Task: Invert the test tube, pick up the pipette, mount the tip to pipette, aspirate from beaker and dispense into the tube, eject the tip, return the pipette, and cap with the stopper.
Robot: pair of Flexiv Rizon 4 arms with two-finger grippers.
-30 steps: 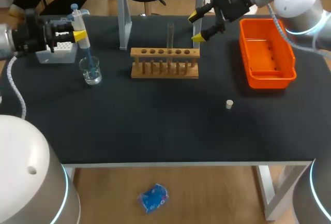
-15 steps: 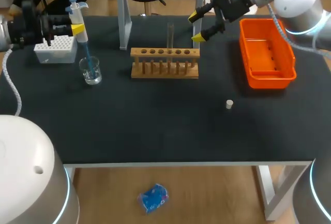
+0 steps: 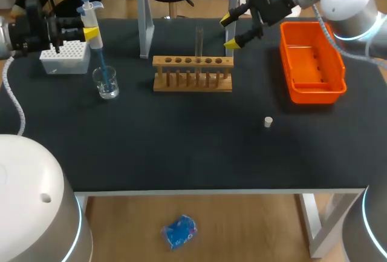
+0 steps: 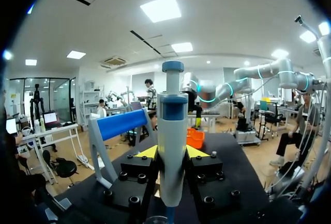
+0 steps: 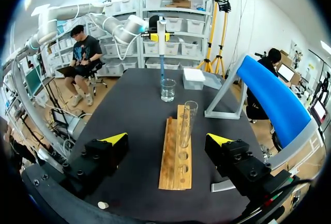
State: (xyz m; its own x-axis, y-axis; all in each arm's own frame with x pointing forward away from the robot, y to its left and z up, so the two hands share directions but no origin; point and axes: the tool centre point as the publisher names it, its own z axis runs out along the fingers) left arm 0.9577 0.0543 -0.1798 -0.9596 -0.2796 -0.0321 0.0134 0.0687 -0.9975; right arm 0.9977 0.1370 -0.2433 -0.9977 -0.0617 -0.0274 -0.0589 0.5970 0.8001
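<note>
the left gripper (image 3: 91, 36) was pinching the pipette (image 3: 95, 29) near the worktop's far left corner, its blue tip down inside the beaker (image 3: 106, 84), just beside the tip box (image 3: 65, 58). the right gripper (image 3: 230, 32) hung by the far edge with its fingers spread wide, behind the wooden rack (image 3: 192, 73), where the test tube (image 3: 199, 43) stood upright. the stopper (image 3: 268, 121) lay toward the right edge, in front of the orange bin (image 3: 312, 86).

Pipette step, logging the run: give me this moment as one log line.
left gripper shut on pipette | tip in beaker | right gripper open | tube in rack | stopper on table
</note>
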